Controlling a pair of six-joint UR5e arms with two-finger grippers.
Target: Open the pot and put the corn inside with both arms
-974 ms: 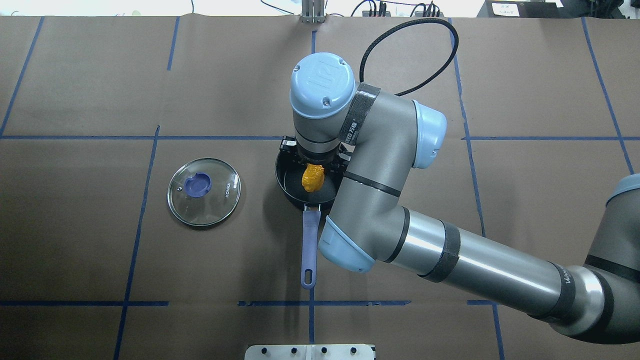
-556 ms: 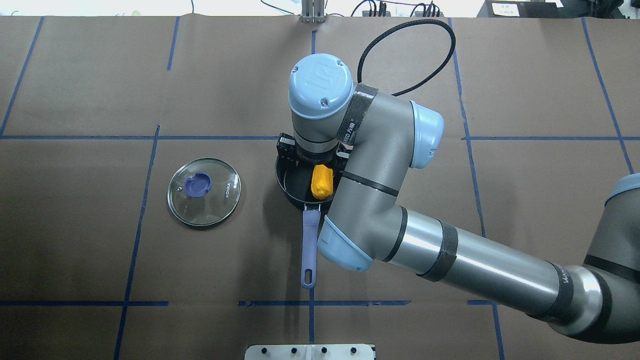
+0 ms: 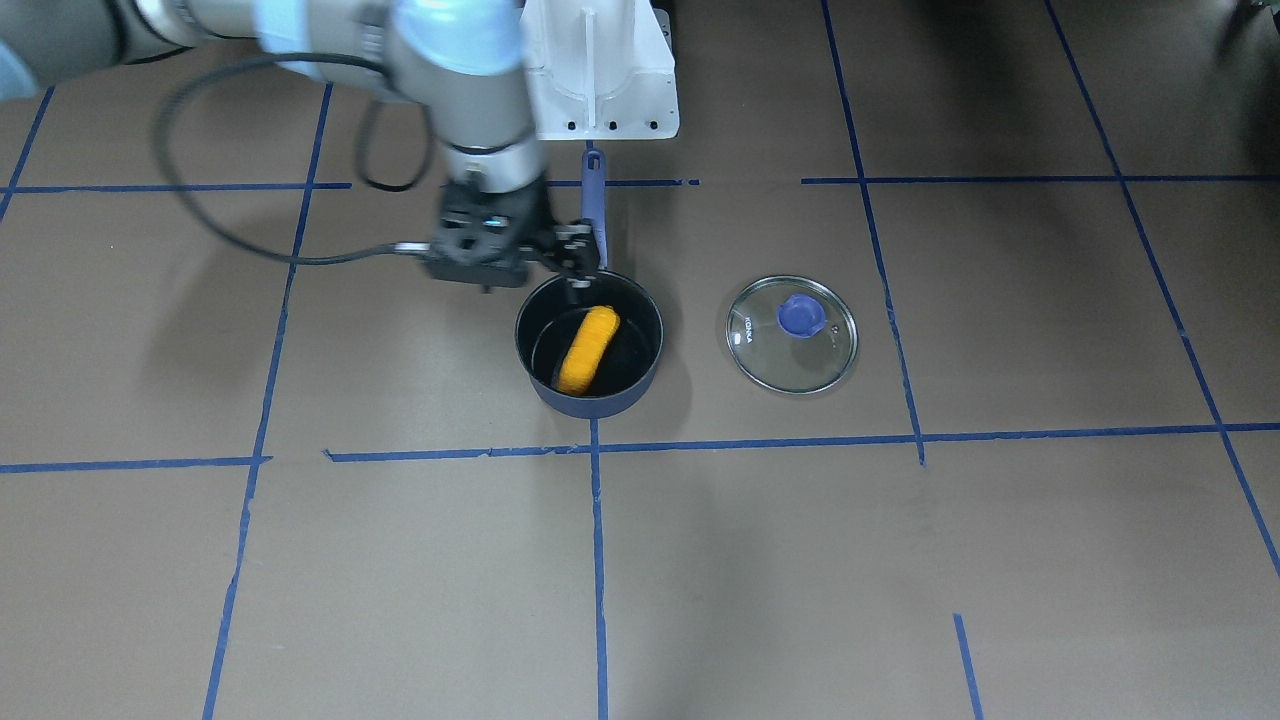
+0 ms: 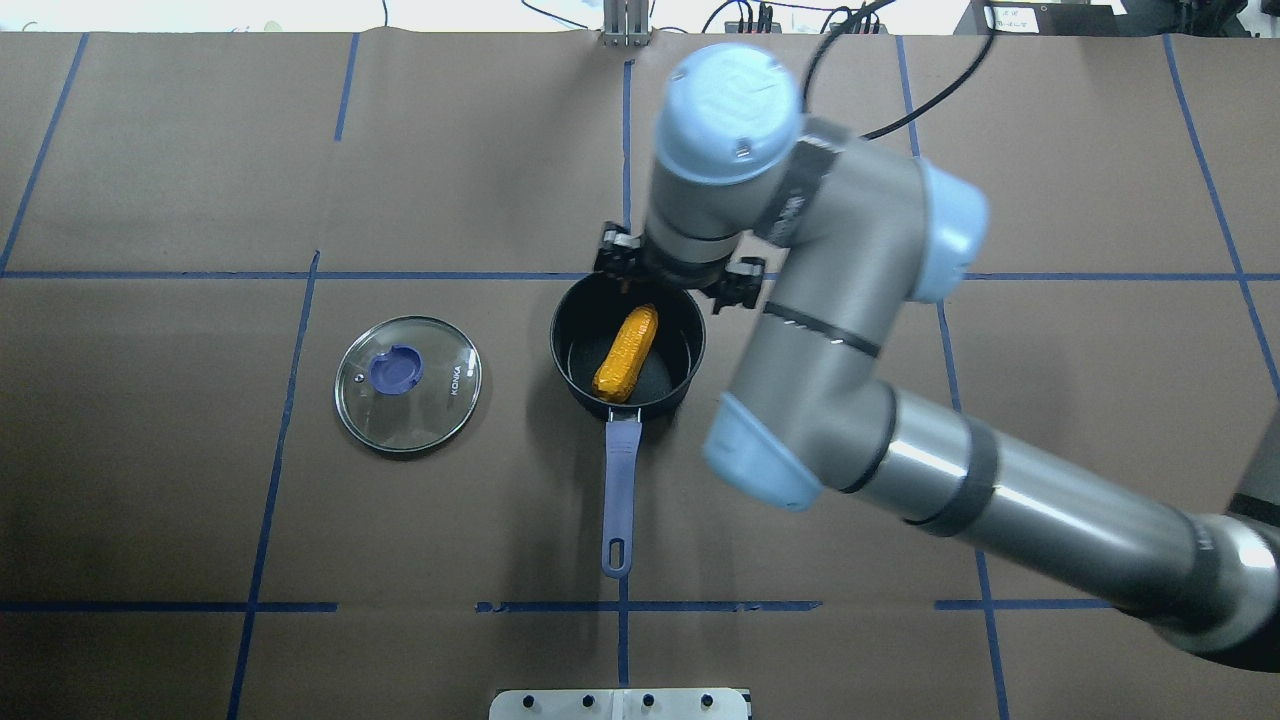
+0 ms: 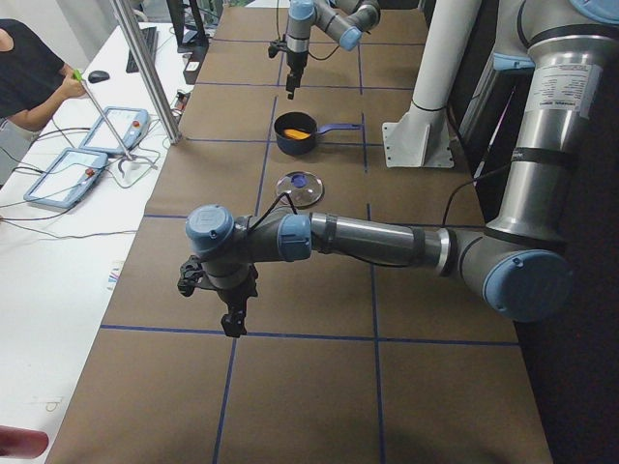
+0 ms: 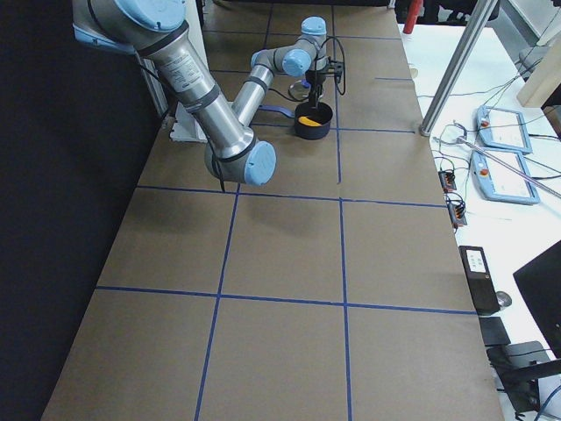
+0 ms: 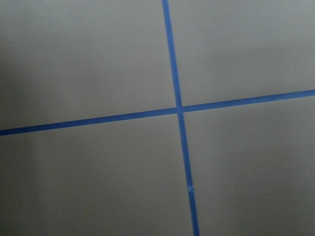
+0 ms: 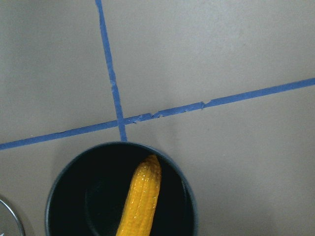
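The dark navy pot (image 4: 561, 352) stands open at the table's middle, its purple-blue handle (image 4: 619, 500) pointing toward the robot. The orange-yellow corn (image 4: 626, 352) lies loose inside it, also in the front view (image 3: 588, 348) and the right wrist view (image 8: 140, 199). My right gripper (image 3: 520, 265) hangs over the pot's far rim, empty, and seems open; in the overhead view its wrist hides the fingers. The glass lid (image 4: 408, 384) with a blue knob lies flat left of the pot. My left gripper (image 5: 232, 319) hangs far from the pot above bare table; I cannot tell its state.
Blue tape lines (image 4: 300, 275) cross the brown table cover. The white base stand (image 3: 600, 70) is at the robot's edge, just behind the pot handle's end. An operator (image 5: 34, 82) and pendants (image 5: 68, 174) are at a side desk.
The right gripper has let go of the corn, which now lies in the pot. The right arm has shifted away to the right and far side, off the pot's middle.
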